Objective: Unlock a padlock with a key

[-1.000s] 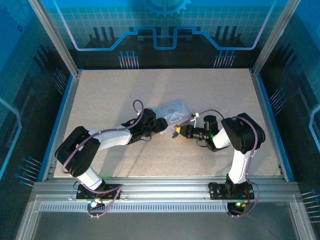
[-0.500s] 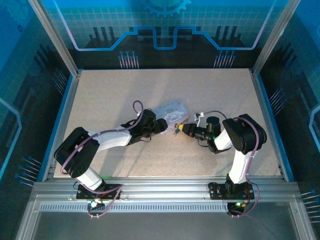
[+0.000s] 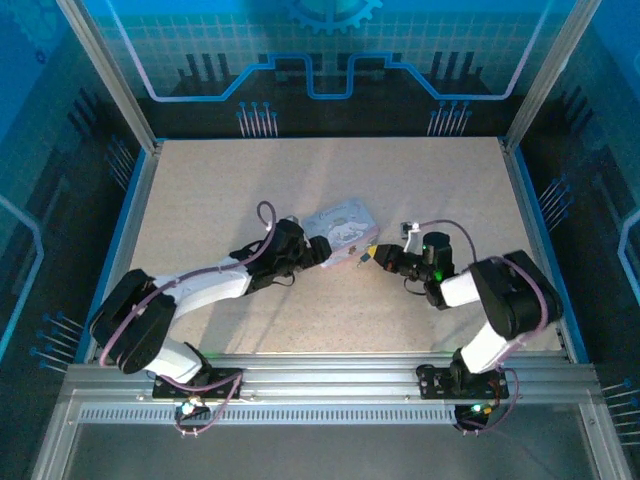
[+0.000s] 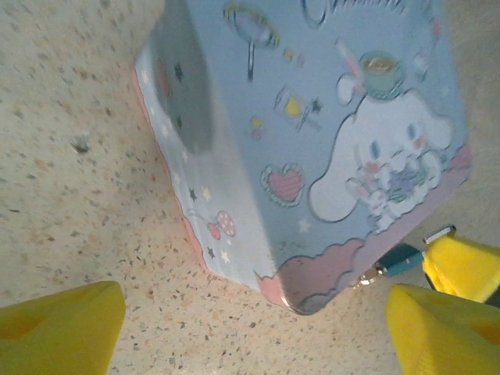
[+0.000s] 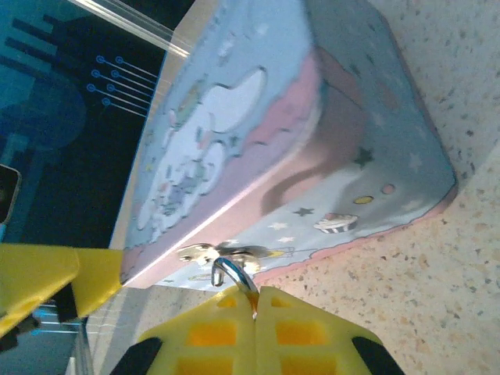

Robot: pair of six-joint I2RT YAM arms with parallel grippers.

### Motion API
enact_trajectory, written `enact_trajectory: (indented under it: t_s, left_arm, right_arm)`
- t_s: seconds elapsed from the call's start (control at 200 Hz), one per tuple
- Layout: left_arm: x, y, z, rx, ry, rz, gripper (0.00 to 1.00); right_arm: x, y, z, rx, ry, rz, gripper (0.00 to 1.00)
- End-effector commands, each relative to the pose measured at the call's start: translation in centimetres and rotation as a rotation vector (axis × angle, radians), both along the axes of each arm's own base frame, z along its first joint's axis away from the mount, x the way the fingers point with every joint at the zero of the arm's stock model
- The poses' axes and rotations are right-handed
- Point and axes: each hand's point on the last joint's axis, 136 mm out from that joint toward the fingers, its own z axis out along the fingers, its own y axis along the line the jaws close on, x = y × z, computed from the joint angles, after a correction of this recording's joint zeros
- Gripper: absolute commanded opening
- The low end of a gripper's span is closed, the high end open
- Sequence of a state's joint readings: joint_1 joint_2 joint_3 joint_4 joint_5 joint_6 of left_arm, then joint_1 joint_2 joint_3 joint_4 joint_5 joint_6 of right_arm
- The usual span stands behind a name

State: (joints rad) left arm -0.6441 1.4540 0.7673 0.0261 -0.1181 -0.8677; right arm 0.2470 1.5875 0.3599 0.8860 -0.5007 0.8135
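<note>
yellow right fingers [image 5: 211, 336] are pinched tight on the padlock [image 4: 398, 259]. its silvery loop and teal body poke out, just off the latch [image 5: 199, 251] on the tin's [image 3: 340, 222] edge. from the top, the padlock sits at the tin's 5 o'clock corner, low over the table [image 3: 220, 190]. left fingers [image 4: 55, 324] are spread wide with nothing between them, just off the tin's 7 o'clock side.

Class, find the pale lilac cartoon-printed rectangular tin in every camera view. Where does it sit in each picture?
Top external: pale lilac cartoon-printed rectangular tin mid-table.
Left wrist: tin across the upper centre.
Right wrist: tin upper centre, seen at a slant.
Shared landmark: the right pincer, yellow-fingered, at the tin's edge.
</note>
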Motion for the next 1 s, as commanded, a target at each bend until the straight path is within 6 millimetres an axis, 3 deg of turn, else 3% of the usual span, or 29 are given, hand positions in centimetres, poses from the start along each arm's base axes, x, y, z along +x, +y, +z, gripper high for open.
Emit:
enact_trajectory:
  t_s: [0.0,0.135,0.29,0.52,0.665,0.815,0.995]
  left_arm:
    - [0.2,2.9,1.8,0.079,-0.066,0.04,0.9]
    - [0.4,5.3,3.9,0.128,-0.128,0.087,0.93]
    - [0.5,7.5,5.4,0.166,-0.171,0.135,0.96]
    - [0.6,9.9,6.1,0.18,-0.182,0.178,0.98]
    - [0.5,11.4,5.9,0.181,-0.179,0.209,0.99]
    - [0.4,13.5,6.4,0.194,-0.209,0.255,0.99]
    - [0.1,17.4,8.2,0.296,-0.273,0.319,0.99]
  right_arm:
    - [-1.7,-1.6,-0.8,-0.136,0.042,0.007,0.0]
    - [-4.0,-3.2,-1.1,-0.222,0.129,-0.02,0.02]
    - [-6.0,-4.0,-2.8,-0.262,0.261,-0.028,0.03]
    - [-5.1,-4.3,-4.3,-0.285,0.312,-0.044,0.05]
    - [-4.5,-4.7,-4.7,-0.286,0.315,-0.065,0.18]
    - [-4.0,-5.7,-2.7,-0.298,0.26,-0.098,0.35]
    - [-3.7,-9.2,1.6,-0.424,0.133,-0.171,0.52]
